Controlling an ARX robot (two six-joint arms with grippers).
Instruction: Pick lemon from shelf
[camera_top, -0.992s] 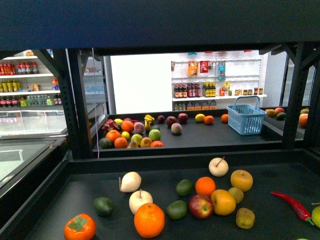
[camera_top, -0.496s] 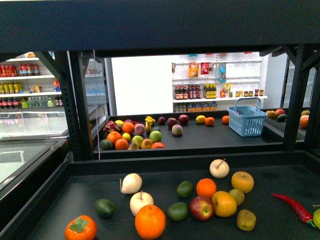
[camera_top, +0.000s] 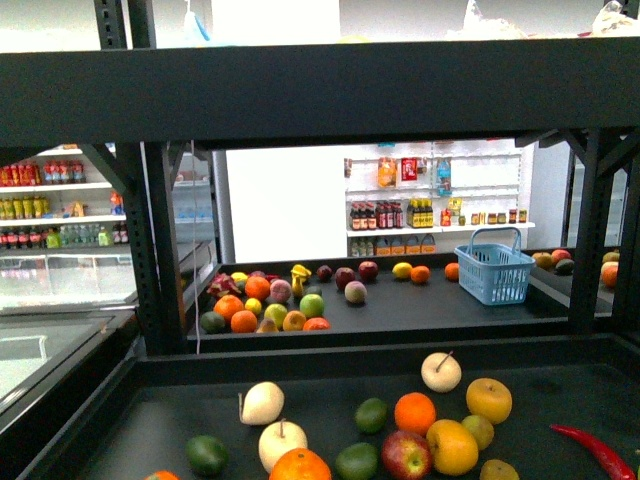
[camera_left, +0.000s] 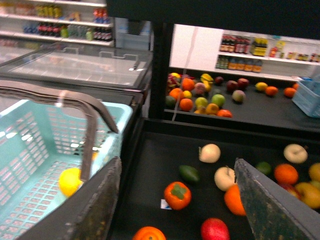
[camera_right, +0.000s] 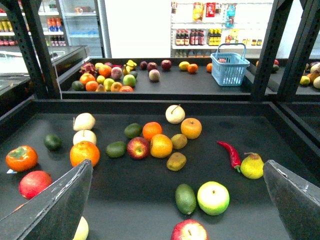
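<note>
The lemon (camera_top: 452, 447), yellow shading to orange, lies in the fruit cluster on the near tray of the black shelf (camera_top: 350, 351). An orange (camera_top: 414, 412) and a golden apple (camera_top: 488, 400) lie beside it. In the right wrist view the lemon (camera_right: 161, 145) is well beyond my open right gripper (camera_right: 178, 162), which hovers over the tray with nothing between its fingers. My left gripper (camera_left: 177, 161) is also open and empty above the tray's left part. There the lemon (camera_left: 309, 194) shows at the picture's edge. Neither gripper appears in the front view.
A light blue basket (camera_left: 30, 150) with a yellow fruit (camera_left: 70, 181) in it sits beside the left gripper. A persimmon (camera_left: 177, 195), avocados, apples and a red chili (camera_right: 229, 152) are scattered on the tray. The far tray holds more fruit and a blue basket (camera_top: 492, 265). Black uprights (camera_top: 160, 240) frame the tray.
The front view has risen: the fruit sits lower in the picture and the top edge of the upper tier now shows. No fruit has moved.
</note>
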